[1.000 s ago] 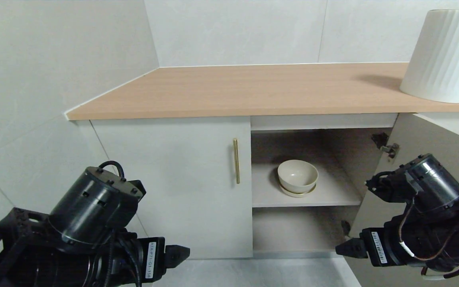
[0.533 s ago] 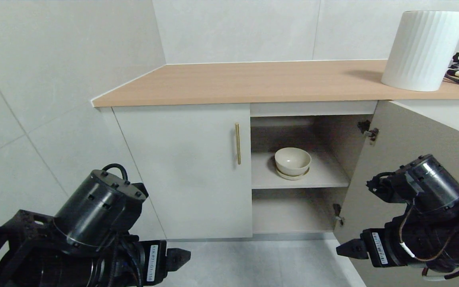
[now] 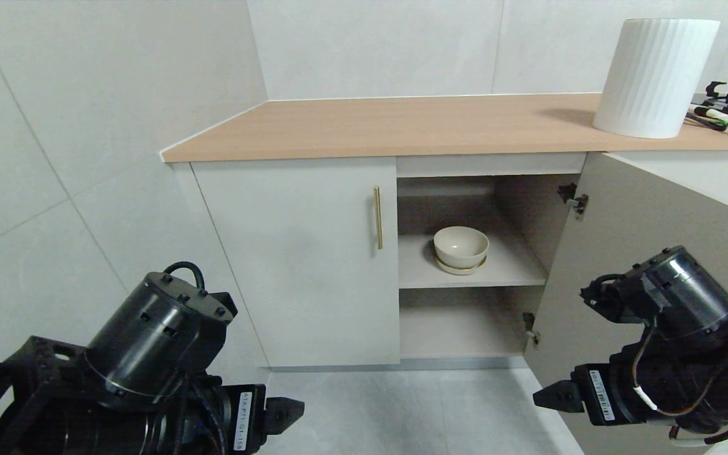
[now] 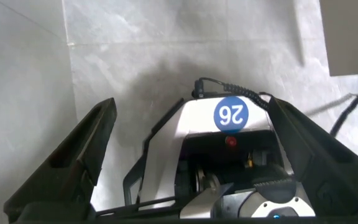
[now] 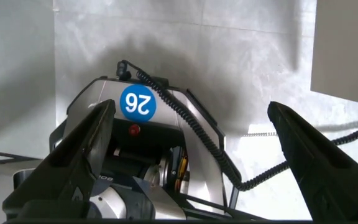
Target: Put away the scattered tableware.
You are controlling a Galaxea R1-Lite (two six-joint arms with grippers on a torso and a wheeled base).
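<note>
A round cream ceramic bowl is set on a small cream plate on the pale upper cabinet shelf, at the frame's centre. The left gripper and right gripper are held low, fingers spread and empty. The bowl lies above and between them, and is judged nearer the right.

Bowl on plate on the upper shelf; canister at its two o'clock, on the counter.
</note>
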